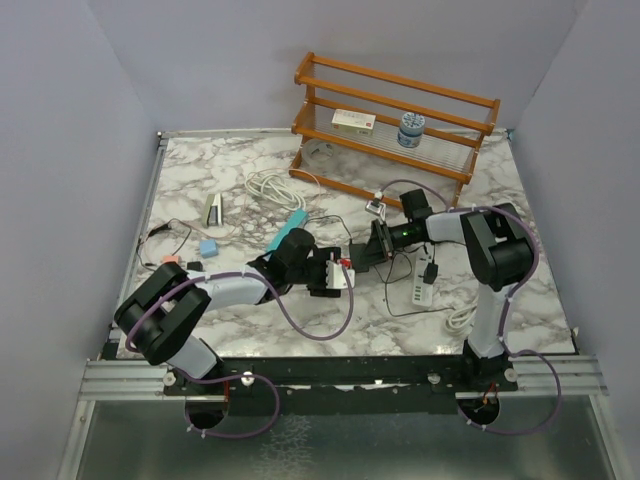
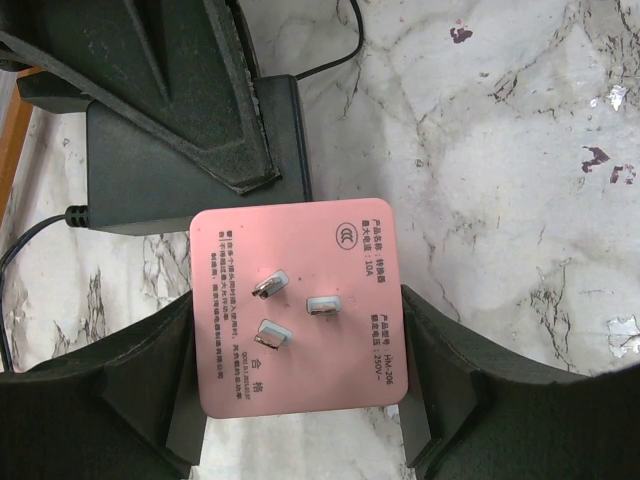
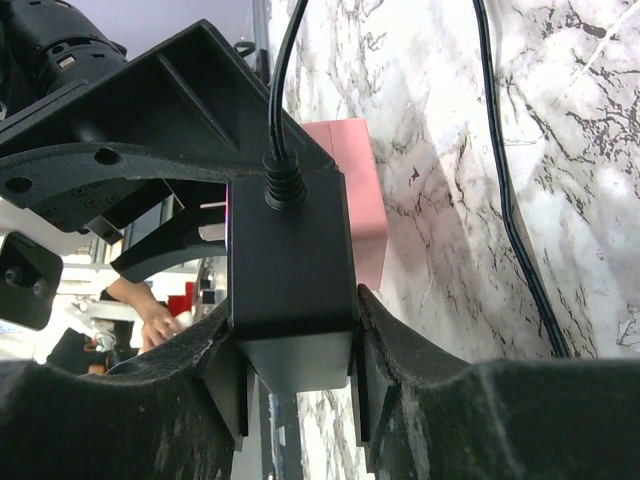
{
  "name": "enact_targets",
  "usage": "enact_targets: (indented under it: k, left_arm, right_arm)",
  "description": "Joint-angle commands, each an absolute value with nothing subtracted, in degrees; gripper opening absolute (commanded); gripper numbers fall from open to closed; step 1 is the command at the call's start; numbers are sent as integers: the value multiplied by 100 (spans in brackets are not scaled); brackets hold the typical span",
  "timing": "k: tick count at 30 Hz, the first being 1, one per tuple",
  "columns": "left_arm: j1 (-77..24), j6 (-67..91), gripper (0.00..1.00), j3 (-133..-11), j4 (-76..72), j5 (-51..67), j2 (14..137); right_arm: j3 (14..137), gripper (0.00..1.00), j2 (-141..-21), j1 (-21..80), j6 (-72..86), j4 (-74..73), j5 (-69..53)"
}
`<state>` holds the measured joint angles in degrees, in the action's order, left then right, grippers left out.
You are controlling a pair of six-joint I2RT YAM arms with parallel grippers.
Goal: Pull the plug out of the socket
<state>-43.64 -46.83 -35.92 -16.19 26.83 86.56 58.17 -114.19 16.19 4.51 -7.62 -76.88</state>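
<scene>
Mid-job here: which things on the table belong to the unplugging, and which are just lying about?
In the job: pink socket block, held by the left pincer; black plug, held by the right pincer.
Lying about: wooden rack, white power strip, coiled white cable, blue block.

White-and-grey marble-patterned tabletop (image 1: 540, 205), bearing a brown wooden slatted rack (image 1: 385, 152) at the far edge, a coiled white cable (image 1: 272, 186) near its left end, a small light-blue block (image 1: 208, 247) at left, and a white oblong power strip (image 1: 421, 288) at right.
</scene>
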Motion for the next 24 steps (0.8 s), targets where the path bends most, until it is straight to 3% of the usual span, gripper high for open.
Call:
enact_targets:
  k: [1, 16, 24]
  left_arm:
    - [-4387, -4847, 0, -3416, -1542, 2762, 8474]
    - [-4287, -4148, 0, -3226, -2019, 3267, 8442]
    - [-4245, -4126, 0, -3168, -2156, 3234, 8394]
  right_arm:
    - [5933, 1, -11729, 1459, 151, -956, -7505]
    - [5598, 0, -11635, 1446, 106, -530, -7800]
    - [5160, 0, -11619, 1293, 644, 453, -8176]
